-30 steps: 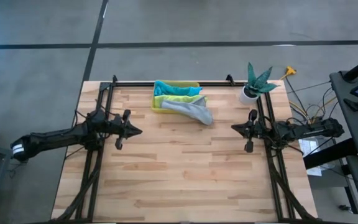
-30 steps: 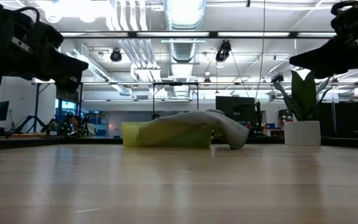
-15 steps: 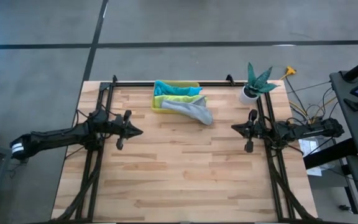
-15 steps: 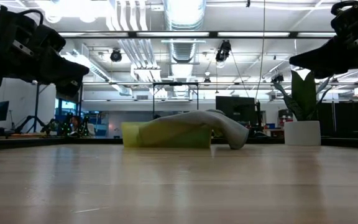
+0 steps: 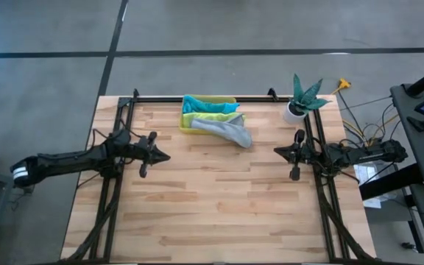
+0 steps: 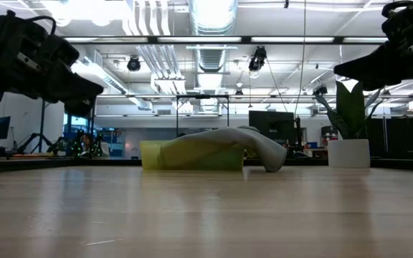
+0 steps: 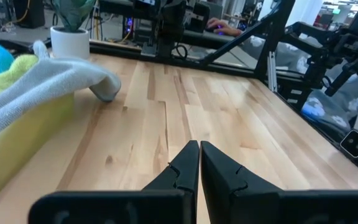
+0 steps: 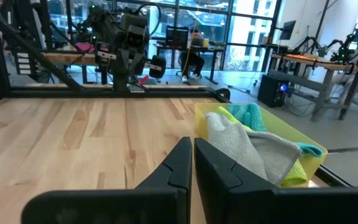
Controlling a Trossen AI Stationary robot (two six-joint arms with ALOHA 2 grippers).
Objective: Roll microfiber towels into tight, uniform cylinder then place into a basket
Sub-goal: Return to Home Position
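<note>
L gripper (image 5: 162, 155) & R gripper (image 5: 277, 151) hung over the wooden counter (image 5: 212, 199), well apart, fingers clenched on nothing. Soft grey microfiber towel (image 5: 230, 131) drooped over translucent yellow plastic basket's (image 6: 163, 156) rim.

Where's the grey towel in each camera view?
High view: grey towel, far middle of table, overhanging the yellow basket.
Low view: centre, draped over the basket.
Left wrist view: spilling over the basket wall.
Right wrist view: piled in the basket.
Shared landmark: the basket.
</note>
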